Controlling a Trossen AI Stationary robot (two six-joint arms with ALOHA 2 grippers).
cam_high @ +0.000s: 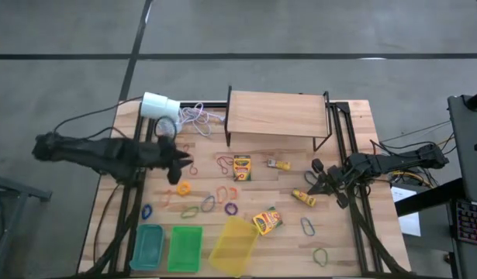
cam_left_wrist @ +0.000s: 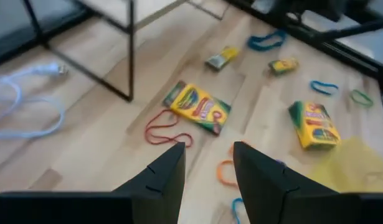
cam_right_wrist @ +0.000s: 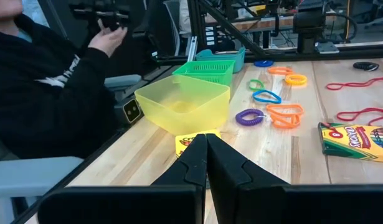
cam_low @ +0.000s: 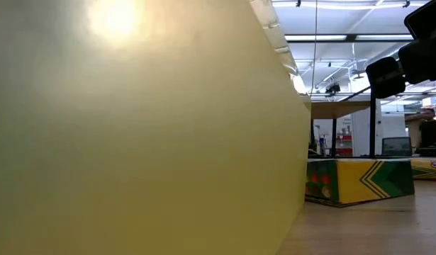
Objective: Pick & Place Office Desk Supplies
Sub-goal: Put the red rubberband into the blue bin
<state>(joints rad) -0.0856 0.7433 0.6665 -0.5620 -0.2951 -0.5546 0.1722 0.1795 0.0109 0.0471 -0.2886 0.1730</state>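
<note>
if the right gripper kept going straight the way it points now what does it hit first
Most likely the crayon box just past the shut right gripper; its yellow edge shows right at the tips. Behind it sits the yellow bin. Depth is hard to judge.

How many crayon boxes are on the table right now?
2. One crayon box lies mid-table in front of the wooden shelf; the other lies tilted beside the yellow bin. The shelf could hide more.
</note>
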